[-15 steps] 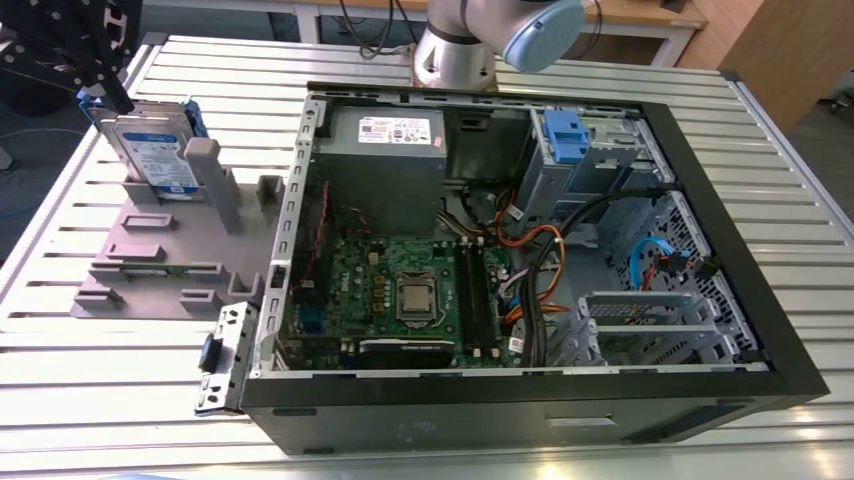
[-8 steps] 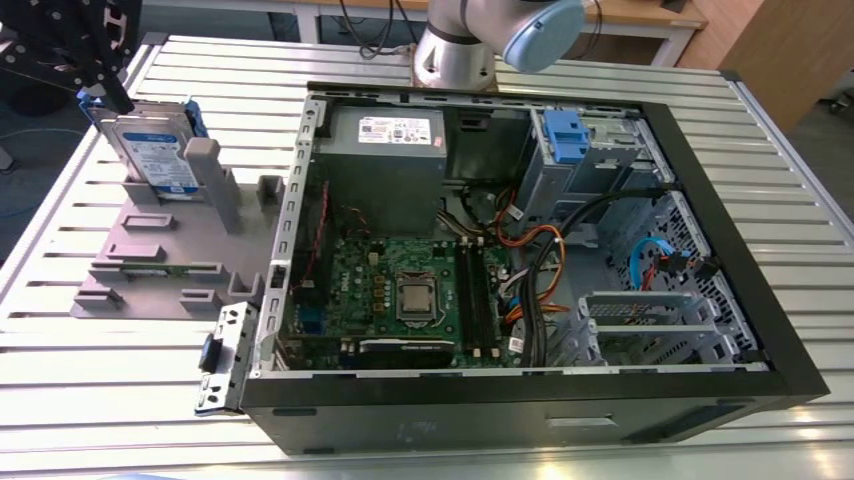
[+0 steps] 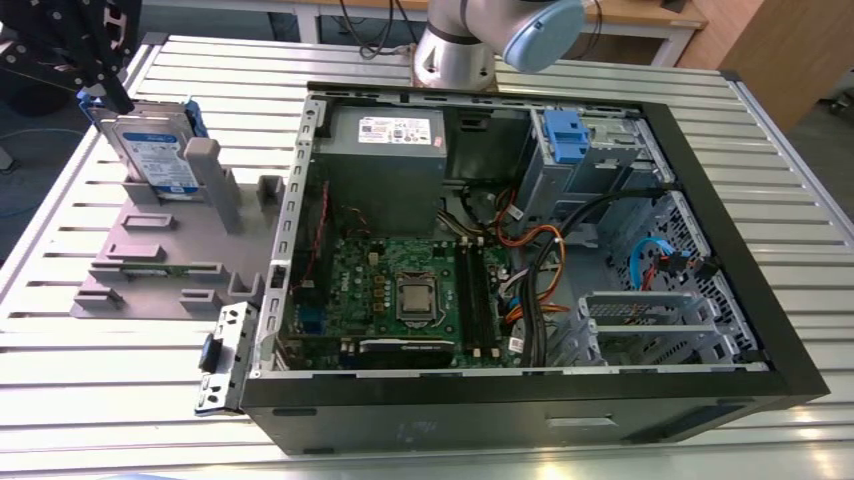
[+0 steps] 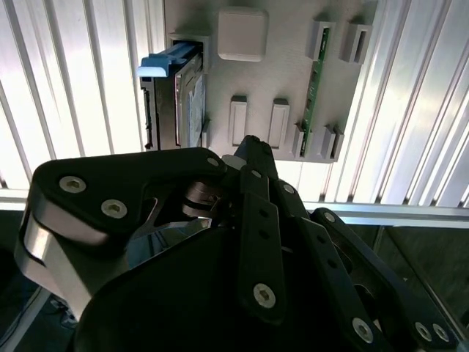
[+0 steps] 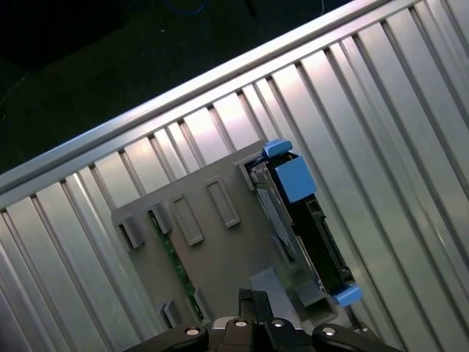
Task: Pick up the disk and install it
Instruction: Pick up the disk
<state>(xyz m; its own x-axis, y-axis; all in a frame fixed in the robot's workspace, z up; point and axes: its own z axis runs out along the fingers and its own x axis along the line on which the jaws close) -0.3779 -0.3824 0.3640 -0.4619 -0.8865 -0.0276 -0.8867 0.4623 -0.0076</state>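
Closed, empty claw (image 3: 107,85) near the top of a disk (image 3: 150,150) standing on edge in a grey stand (image 3: 147,250).

In the exterior view: slatted metal table (image 3: 107,380), with the stand at the exterior view's left and an open computer case (image 3: 534,405) just beside it. Inside the case: a green circuit board (image 3: 400,280), a grey power box (image 3: 387,135), bundled cables (image 3: 534,270) and a blue bracket (image 3: 567,135) in a drive bay. In both wrist views, past the claw: top edge of the disk (image 5: 297,220) with blue ends, slotted between the stand's posts and not gripped. Also a thin green strip (image 4: 314,88) held in another slot of the stand.
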